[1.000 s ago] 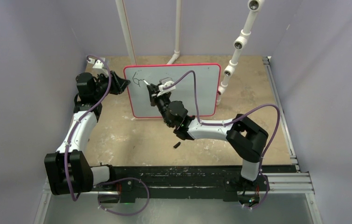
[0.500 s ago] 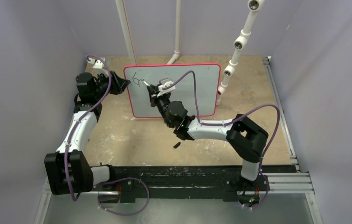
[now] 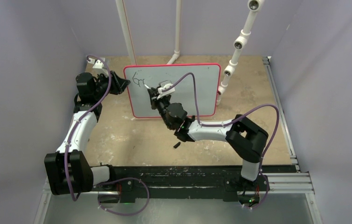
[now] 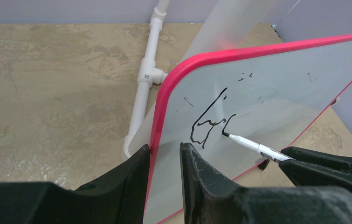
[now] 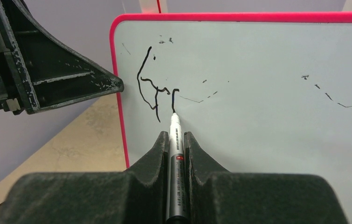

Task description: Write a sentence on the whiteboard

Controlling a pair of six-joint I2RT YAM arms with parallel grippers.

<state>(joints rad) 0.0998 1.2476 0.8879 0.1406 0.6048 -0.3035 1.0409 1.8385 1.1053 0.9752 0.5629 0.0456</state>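
Observation:
The whiteboard stands upright on the table, white with a red-pink rim; it also shows in the left wrist view and the right wrist view. My left gripper is shut on its left rim. My right gripper is shut on a marker, silver and white, whose black tip touches the board. Of the sentence only a black "G" and a short new stroke show near the board's upper left corner. In the top view the right gripper is in front of the board's left half.
White pipes stand behind the board, and a jointed white pipe at its right. A small black cap-like piece lies on the table near the right arm. Faint old smudges mark the board's right part.
My right gripper has shifted slightly down along the board with the marker, and a new short stroke has appeared right of the "G". The left arm has not moved.

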